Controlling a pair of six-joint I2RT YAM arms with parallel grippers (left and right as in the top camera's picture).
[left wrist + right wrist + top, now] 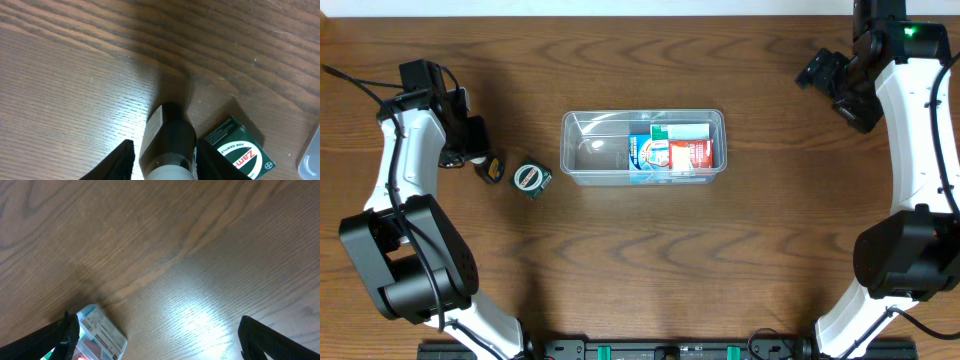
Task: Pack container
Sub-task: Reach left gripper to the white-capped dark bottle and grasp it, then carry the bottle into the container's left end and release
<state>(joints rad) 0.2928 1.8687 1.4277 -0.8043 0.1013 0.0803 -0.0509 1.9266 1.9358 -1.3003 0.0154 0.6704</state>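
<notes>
The clear container stands mid-table. Its right half holds several small boxes; its left half is bare. My left gripper is partly open and straddles a small dark bottle lying on the table left of the container. In the left wrist view the bottle, with a tan label and a grey cap, lies between the fingers, with a gap at the left finger. A green box lies just beside it. My right gripper is open and empty at the far right.
The container's corner shows at the right edge of the left wrist view. A blue-and-white box in the container shows at the lower left of the right wrist view. Bare wooden table lies under the right gripper.
</notes>
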